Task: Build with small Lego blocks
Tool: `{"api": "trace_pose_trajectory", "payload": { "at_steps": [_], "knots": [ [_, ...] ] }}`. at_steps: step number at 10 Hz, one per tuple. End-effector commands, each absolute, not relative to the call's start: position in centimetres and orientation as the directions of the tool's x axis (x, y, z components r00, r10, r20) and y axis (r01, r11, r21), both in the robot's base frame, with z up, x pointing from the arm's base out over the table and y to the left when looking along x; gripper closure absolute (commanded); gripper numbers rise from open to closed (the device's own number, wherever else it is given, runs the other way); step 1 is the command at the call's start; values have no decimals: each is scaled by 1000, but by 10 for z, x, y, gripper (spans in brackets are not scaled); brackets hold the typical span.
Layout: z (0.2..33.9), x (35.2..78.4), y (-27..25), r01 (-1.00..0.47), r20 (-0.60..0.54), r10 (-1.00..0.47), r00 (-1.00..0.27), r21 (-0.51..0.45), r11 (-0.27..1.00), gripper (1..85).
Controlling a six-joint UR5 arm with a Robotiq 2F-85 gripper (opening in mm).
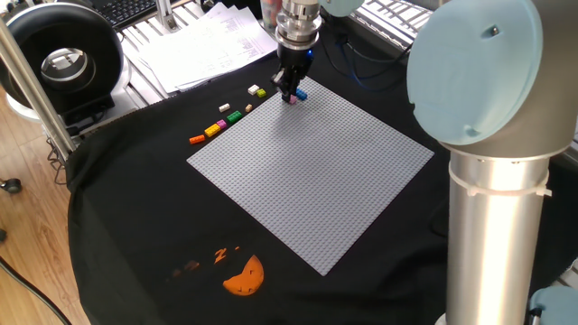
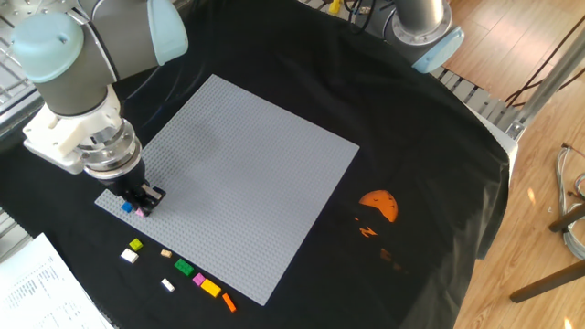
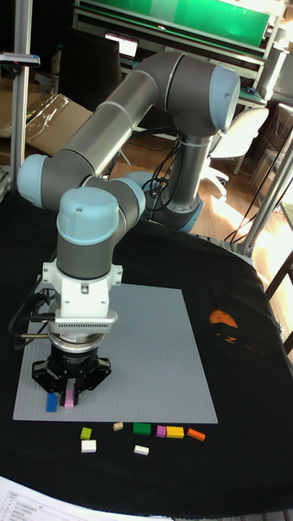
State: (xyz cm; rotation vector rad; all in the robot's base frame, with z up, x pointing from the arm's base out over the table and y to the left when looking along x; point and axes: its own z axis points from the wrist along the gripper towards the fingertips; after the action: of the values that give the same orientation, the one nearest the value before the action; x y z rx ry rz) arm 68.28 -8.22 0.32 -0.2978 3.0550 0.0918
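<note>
A pink brick [image 3: 70, 399] is held between the closed fingers of the gripper [image 3: 72, 389] at the baseplate [image 1: 312, 167] corner, beside a blue brick [image 3: 52, 402]. Studs should be aligned squarely, then pressed straight down.

A black cloth [image 1: 117, 226] covers the table, with wooden floor [image 2: 539, 174] beside it and a green board [image 3: 203, 20] behind.
</note>
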Motion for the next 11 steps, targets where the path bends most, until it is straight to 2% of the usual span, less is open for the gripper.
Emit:
{"api": "trace_pose_trajectory", "payload": {
  "at_steps": [1, 4, 11],
  "knots": [
    [7, 683, -79, -187, -83, -181, -980, 69, 980, 803],
    [3, 690, -71, -164, -107, -154, -982, 98, 982, 803],
    [13, 699, -91, -125, -127, -117, -985, 54, 991, 803]
  ]
}}
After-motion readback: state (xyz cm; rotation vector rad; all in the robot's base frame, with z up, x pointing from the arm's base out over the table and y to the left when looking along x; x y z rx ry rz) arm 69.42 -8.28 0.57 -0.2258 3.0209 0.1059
